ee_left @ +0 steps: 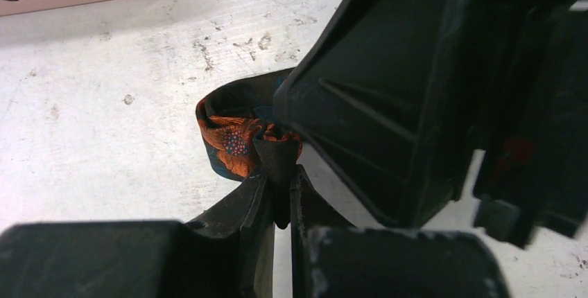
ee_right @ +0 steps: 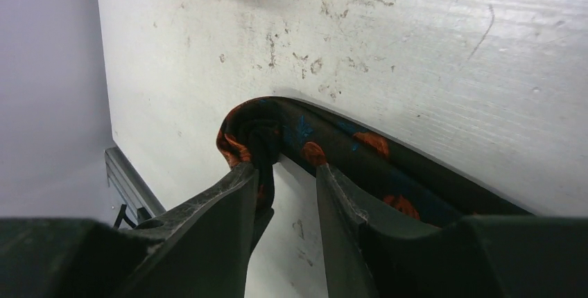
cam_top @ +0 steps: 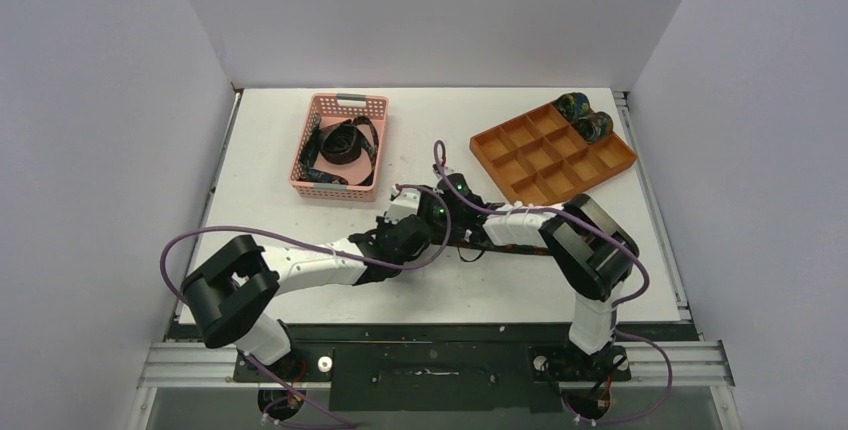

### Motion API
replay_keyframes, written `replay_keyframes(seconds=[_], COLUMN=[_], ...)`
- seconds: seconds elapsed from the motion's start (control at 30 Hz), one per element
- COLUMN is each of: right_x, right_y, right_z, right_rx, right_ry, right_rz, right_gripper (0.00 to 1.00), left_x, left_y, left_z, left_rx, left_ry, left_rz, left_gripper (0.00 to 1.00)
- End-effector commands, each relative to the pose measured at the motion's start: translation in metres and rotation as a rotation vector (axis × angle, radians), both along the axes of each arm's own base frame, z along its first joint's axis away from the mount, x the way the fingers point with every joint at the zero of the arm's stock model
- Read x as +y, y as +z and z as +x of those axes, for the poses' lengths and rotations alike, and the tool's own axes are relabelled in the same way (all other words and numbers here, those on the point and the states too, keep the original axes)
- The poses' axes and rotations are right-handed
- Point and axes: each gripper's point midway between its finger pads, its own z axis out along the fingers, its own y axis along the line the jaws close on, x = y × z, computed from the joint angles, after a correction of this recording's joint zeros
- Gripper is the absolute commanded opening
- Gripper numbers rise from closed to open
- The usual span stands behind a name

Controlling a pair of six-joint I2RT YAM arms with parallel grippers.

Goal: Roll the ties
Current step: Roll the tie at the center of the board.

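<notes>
A dark tie with orange-red motifs (ee_right: 360,147) lies flat on the white table, its end folded into a small curl (ee_left: 232,138). My left gripper (ee_left: 281,173) is shut on that curled end, fabric pinched between its fingers. My right gripper (ee_right: 284,170) stands open right beside it; the fold rests against its left finger (ee_right: 236,187) with table showing in the gap. From above, both grippers (cam_top: 400,235) (cam_top: 440,212) meet mid-table over the tie (cam_top: 480,244). Two rolled ties (cam_top: 583,116) sit in the tray's far corner. A loose tie (cam_top: 343,142) lies in the basket.
The pink mesh basket (cam_top: 305,165) stands at the back left. An orange compartment tray (cam_top: 540,165) sits at the back right. The right gripper's black body (ee_left: 388,104) fills much of the left wrist view. White walls enclose the table on three sides.
</notes>
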Motion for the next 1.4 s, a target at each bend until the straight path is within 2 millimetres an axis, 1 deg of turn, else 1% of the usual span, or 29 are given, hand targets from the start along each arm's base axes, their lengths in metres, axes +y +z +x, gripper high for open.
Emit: replay_keyframes(seconds=[0.0, 0.1, 0.17, 0.27, 0.33, 0.5, 0.57, 0.63, 0.7, 0.73, 0.8, 0.83, 0.97, 1.07, 1.2, 1.37], right_x=[-0.02, -0.038, -0.046, -0.052, -0.055, -0.06, -0.062, -0.064, -0.067, -0.068, -0.071, -0.073, -0.078, -0.08, -0.083, -0.085], right_y=[0.024, 0.015, 0.004, -0.016, -0.029, -0.045, -0.048, -0.051, -0.051, -0.05, -0.049, -0.048, -0.042, -0.035, -0.027, -0.012], right_z=[0.017, 0.02, 0.018, 0.015, 0.013, 0.009, 0.009, 0.009, 0.01, 0.01, 0.011, 0.012, 0.015, 0.019, 0.023, 0.028], right_rx=[-0.104, -0.104, -0.089, -0.055, -0.03, 0.0, 0.003, 0.011, 0.008, 0.007, 0.005, 0.002, -0.007, -0.021, -0.039, -0.076], right_ry=[-0.059, -0.096, -0.099, -0.094, -0.092, -0.092, -0.095, -0.097, -0.103, -0.109, -0.119, -0.125, -0.141, -0.15, -0.161, -0.172], right_rz=[-0.044, -0.102, -0.133, -0.167, -0.178, -0.187, -0.188, -0.19, -0.192, -0.192, -0.191, -0.19, -0.183, -0.182, -0.187, -0.2], right_gripper=[0.36, 0.28, 0.23, 0.18, 0.17, 0.16, 0.16, 0.16, 0.16, 0.16, 0.16, 0.17, 0.19, 0.23, 0.29, 0.38], left_x=[-0.02, -0.023, -0.026, -0.031, -0.036, -0.049, -0.056, -0.063, -0.071, -0.074, -0.081, -0.084, -0.091, -0.091, -0.086, -0.074], left_y=[0.011, 0.015, 0.018, 0.02, 0.021, 0.019, 0.017, 0.012, 0.009, 0.007, 0.006, 0.007, 0.022, 0.034, 0.047, 0.061], left_z=[0.006, 0.008, 0.009, 0.011, 0.013, 0.017, 0.019, 0.02, 0.022, 0.022, 0.023, 0.022, 0.022, 0.021, 0.018, 0.015], left_rx=[-0.004, -0.009, -0.01, -0.011, -0.009, 0.003, 0.013, 0.026, 0.039, 0.044, 0.051, 0.053, 0.042, 0.032, 0.022, 0.009], left_ry=[-0.033, -0.039, -0.045, -0.055, -0.065, -0.098, -0.115, -0.132, -0.15, -0.156, -0.171, -0.178, -0.197, -0.203, -0.202, -0.178], left_rz=[-0.053, -0.059, -0.066, -0.078, -0.079, -0.079, -0.077, -0.078, -0.083, -0.085, -0.096, -0.105, -0.153, -0.175, -0.202, -0.25], left_gripper=[0.0, 0.0, 0.0, 0.0, 0.0, 0.01, 0.03, 0.09, 0.13, 0.17, 0.32, 0.37, 0.52, 0.62, 0.67, 0.7])
